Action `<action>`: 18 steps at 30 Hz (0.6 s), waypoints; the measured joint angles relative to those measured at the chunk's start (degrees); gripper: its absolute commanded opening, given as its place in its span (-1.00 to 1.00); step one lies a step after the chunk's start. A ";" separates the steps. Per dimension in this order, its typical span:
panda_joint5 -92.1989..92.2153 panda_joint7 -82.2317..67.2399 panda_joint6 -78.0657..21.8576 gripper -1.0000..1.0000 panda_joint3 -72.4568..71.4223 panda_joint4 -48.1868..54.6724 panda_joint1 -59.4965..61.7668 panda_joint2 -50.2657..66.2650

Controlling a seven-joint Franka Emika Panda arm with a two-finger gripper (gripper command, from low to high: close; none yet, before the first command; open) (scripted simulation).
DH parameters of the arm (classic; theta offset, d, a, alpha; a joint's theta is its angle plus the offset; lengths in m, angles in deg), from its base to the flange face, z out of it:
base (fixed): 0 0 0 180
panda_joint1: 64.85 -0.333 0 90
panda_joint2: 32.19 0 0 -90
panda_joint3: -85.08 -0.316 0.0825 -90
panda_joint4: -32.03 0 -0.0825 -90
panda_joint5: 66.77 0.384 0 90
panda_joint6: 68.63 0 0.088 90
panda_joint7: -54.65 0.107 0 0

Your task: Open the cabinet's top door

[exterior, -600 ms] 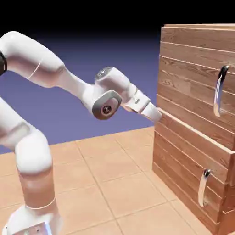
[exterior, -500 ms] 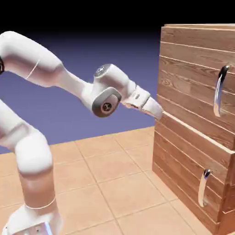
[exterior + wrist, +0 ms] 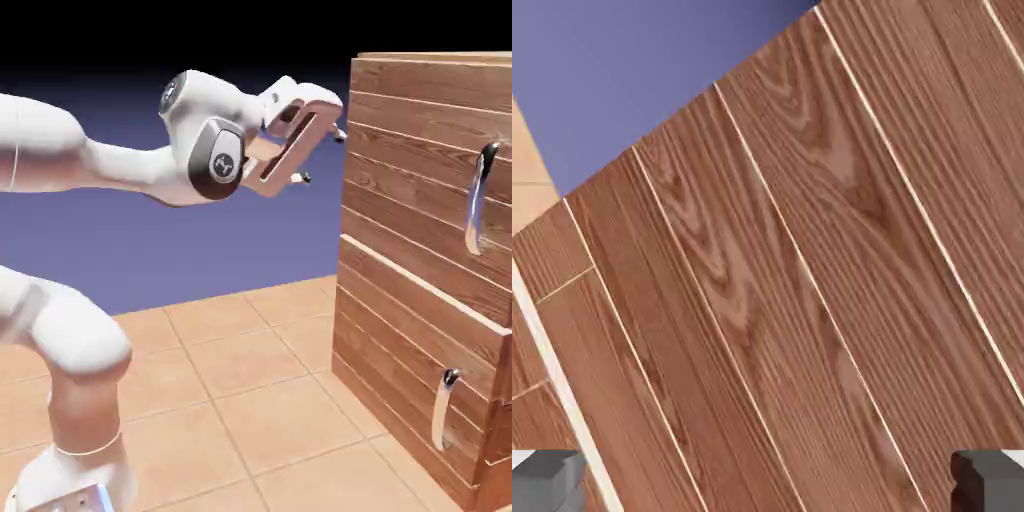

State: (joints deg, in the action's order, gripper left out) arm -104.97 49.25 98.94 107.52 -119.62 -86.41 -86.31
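Standing at the exterior view's right edge, the cabinet (image 3: 420,260) is a big box of horizontal reddish-brown planks, and we see its top door (image 3: 415,170) sitting flush, with its long curved silver handle (image 3: 480,200) upright near the right edge. Below it the lower panel (image 3: 400,350) juts forward a little and carries a smaller handle (image 3: 443,408). Our gripper (image 3: 320,155) hovers in the air just left of the top door's upper left corner, clear of the handle, which is well to its right. We see the jaws spread wide with nothing between them. In the hand view the wood planks (image 3: 812,280) run diagonally and fill most of the picture, with the grey fingertips (image 3: 990,482) far apart at the bottom corners. The tan tiled floor (image 3: 240,390) lies beneath.
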 measured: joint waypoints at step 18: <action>-35.80 -44.85 -6.04 0.00 21.03 8.76 -19.57 -20.11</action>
State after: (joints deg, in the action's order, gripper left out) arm -140.77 4.40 92.90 128.55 -110.85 -105.98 -106.42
